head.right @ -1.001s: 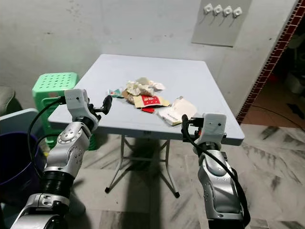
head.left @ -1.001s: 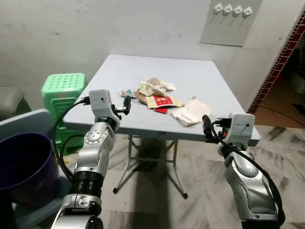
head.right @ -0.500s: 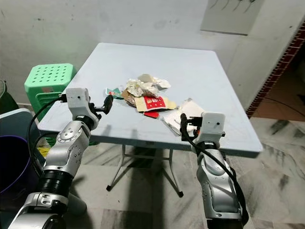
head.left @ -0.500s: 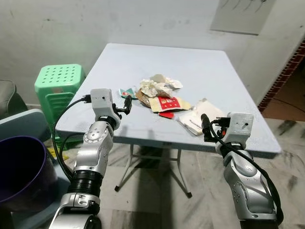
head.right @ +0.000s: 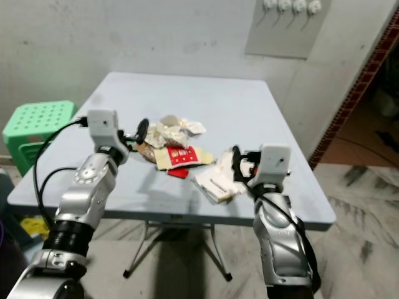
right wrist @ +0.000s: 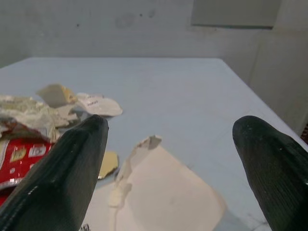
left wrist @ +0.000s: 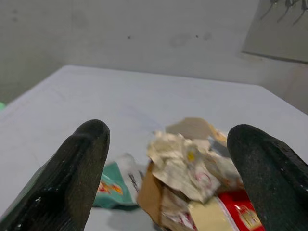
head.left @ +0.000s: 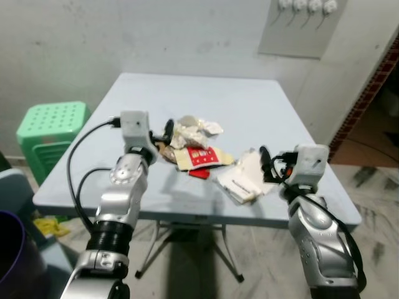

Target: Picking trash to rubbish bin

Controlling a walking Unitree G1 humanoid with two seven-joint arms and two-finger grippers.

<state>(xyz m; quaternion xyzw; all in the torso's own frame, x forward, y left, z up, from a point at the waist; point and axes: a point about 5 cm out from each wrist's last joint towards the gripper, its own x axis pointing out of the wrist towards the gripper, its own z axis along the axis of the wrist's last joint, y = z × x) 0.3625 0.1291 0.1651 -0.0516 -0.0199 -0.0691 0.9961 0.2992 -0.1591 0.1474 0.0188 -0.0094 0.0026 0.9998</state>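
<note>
Spread wide apart, the left gripper's (left wrist: 166, 168) fingers (left wrist: 72, 178) frame a heap of crumpled wrappers (head.left: 196, 131) and grasp nothing. Its tips hover at the heap's left edge, above the pale blue folding table (head.left: 249, 106). The right gripper (right wrist: 168, 168) is likewise spread and empty, poised over a torn white paper bag (head.left: 242, 179) lying flat, its long axis running diagonally toward the table's near edge. A red-and-tan packet (head.left: 201, 157) lies between heap and bag. A green plastic stool (head.left: 47, 128) stands left of the table.
</note>
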